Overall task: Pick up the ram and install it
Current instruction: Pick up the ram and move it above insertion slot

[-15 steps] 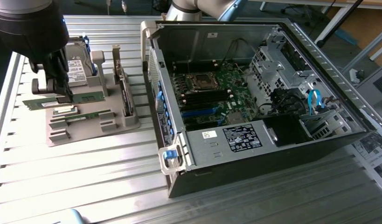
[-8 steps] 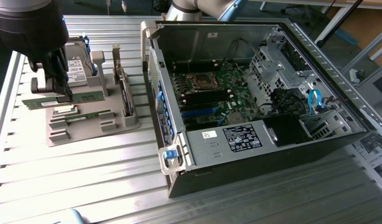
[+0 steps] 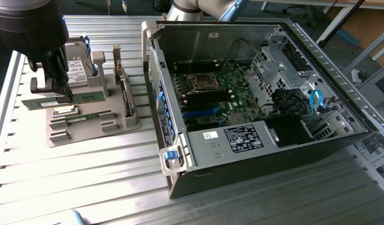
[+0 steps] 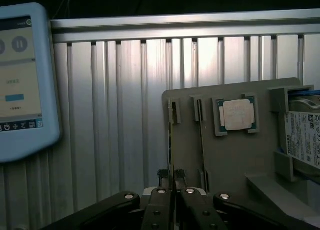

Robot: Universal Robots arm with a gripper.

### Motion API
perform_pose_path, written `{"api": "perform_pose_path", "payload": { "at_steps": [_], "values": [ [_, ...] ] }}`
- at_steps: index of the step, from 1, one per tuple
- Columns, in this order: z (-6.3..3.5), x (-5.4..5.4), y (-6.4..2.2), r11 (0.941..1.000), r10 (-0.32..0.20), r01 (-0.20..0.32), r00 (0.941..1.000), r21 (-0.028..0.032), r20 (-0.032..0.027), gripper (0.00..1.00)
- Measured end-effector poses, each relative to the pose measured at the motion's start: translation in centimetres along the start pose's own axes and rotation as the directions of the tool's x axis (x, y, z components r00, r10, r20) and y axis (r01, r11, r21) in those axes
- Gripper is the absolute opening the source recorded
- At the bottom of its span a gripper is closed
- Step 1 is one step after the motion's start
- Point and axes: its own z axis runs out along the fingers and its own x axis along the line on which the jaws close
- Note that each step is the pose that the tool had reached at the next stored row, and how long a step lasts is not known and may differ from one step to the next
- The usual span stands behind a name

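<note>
The ram (image 3: pixel 85 98) is a long green stick lying level over the grey parts holder (image 3: pixel 116 123) at the exterior view's left. My black gripper (image 3: pixel 60 95) comes down on it from above and is shut on its middle. In the wrist view the ram (image 4: pixel 171 135) shows edge-on as a thin line, pinched between the fingers of the gripper (image 4: pixel 172 184). Whether the stick still sits in its slot or hangs just above it I cannot tell. A second green stick (image 3: pixel 85 116) rests lower in the holder (image 4: pixel 235 160).
The holder also carries a square silver processor (image 4: pixel 236 114) and a labelled hard drive (image 4: pixel 304 137). An open computer case (image 3: pixel 242 154) lies at the exterior view's right, its motherboard's memory slots (image 3: pixel 204 101) exposed. A tablet with a light-blue frame (image 4: pixel 45 90) lies on the ribbed aluminium table (image 3: pixel 85 173).
</note>
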Motion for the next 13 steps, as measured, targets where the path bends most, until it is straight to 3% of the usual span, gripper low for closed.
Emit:
{"api": "perform_pose_path", "payload": {
  "at_steps": [13],
  "values": [
    [-0.35,0.02,0.00,1.0000,0.002,-0.002,1.0000,0.0000,-0.0062,0.14]
  ]
}}
